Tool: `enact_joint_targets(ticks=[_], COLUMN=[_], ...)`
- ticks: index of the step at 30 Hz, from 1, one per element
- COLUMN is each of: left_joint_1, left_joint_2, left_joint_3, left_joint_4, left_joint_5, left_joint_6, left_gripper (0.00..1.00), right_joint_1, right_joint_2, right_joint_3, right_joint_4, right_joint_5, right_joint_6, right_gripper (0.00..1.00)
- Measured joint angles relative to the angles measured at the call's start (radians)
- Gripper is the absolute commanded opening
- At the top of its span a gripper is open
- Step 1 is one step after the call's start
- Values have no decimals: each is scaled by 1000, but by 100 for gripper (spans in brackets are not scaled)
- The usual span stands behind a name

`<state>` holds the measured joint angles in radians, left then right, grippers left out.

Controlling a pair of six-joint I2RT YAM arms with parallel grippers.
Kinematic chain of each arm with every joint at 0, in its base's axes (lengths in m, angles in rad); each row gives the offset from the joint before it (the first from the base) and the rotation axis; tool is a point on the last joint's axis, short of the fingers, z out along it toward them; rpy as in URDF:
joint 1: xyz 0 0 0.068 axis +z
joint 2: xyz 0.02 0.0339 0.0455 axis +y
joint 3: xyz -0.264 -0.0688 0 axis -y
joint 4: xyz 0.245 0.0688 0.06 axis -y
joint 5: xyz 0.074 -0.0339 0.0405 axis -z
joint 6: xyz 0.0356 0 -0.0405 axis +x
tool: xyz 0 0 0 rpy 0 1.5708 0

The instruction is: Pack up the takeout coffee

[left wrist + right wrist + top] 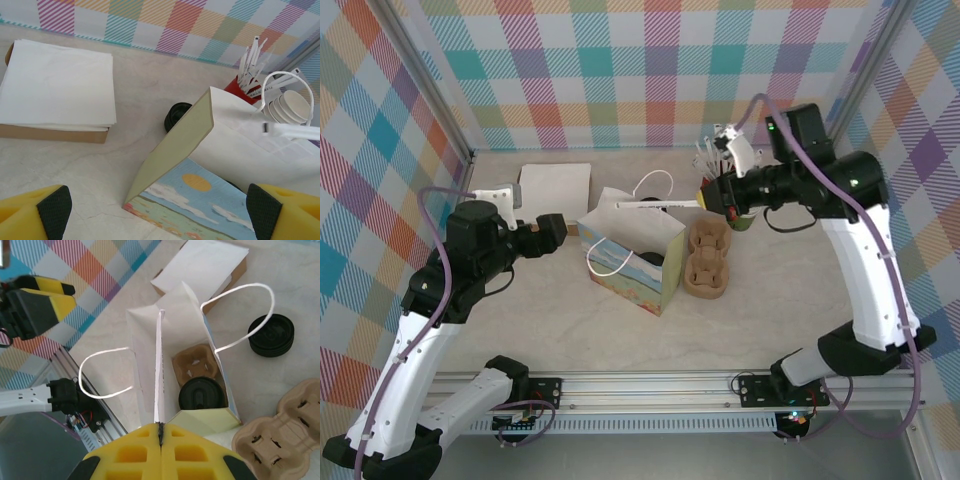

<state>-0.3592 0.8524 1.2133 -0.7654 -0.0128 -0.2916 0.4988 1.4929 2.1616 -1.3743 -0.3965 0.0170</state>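
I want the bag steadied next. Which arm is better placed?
Left. The left gripper faces the bag on its painted side with jaws open and empty. The right gripper is shut on a thin white stick.

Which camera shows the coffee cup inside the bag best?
The right wrist view: it looks straight down into the open bag onto the black-lidded coffee cup. The top view catches a dark sliver of it; in the left wrist view the bag's wall hides it.
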Motion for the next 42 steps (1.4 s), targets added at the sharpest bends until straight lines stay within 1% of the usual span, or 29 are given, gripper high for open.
enact_joint_targets(ticks=[5, 9, 12, 15, 17, 19, 21, 27, 31, 35, 39, 42], left_joint_1=[0, 0, 0, 0, 0, 0, 0, 1, 27, 129, 267, 361], left_joint_2=[0, -4, -6, -5, -5, -5, -4, 28, 74, 106, 163, 228], left_joint_3=[0, 0, 0, 0, 0, 0, 0, 3, 3, 5, 18, 22], left_joint_4=[0, -2, -3, -4, -11, -17, -20, -31, -40, -40, -29, -6], left_joint_5=[0, 0, 0, 0, -1, -7, -11, -35, -30, 15, 112, 187], left_joint_6=[0, 0, -3, -7, -7, -7, -8, -36, -53, -64, -64, -64], left_gripper=[92, 93, 93, 93, 93, 93, 95, 96, 96, 96, 95, 94], right_joint_1=[76, 126, 161, 179, 185, 184, 183, 182, 182, 182, 182, 182], right_joint_2=[148, 267, 347, 406, 433, 440, 436, 346, 183, -27, -222, -324], right_joint_3=[58, 125, 176, 223, 255, 280, 295, 291, 179, -26, -266, -410], right_joint_4=[-19, -27, -27, -27, -27, -25, -22, 0, 50, 136, 231, 280], right_joint_5=[48, 61, 56, 53, 58, 68, 81, 171, 236, 274, 304, 325], right_joint_6=[-20, -30, -29, -30, -25, -24, -22, -17, -8, 3, 19, 34], right_gripper=[2, 3, 8, 21, 31, 39, 43, 53, 61, 70, 82, 88])
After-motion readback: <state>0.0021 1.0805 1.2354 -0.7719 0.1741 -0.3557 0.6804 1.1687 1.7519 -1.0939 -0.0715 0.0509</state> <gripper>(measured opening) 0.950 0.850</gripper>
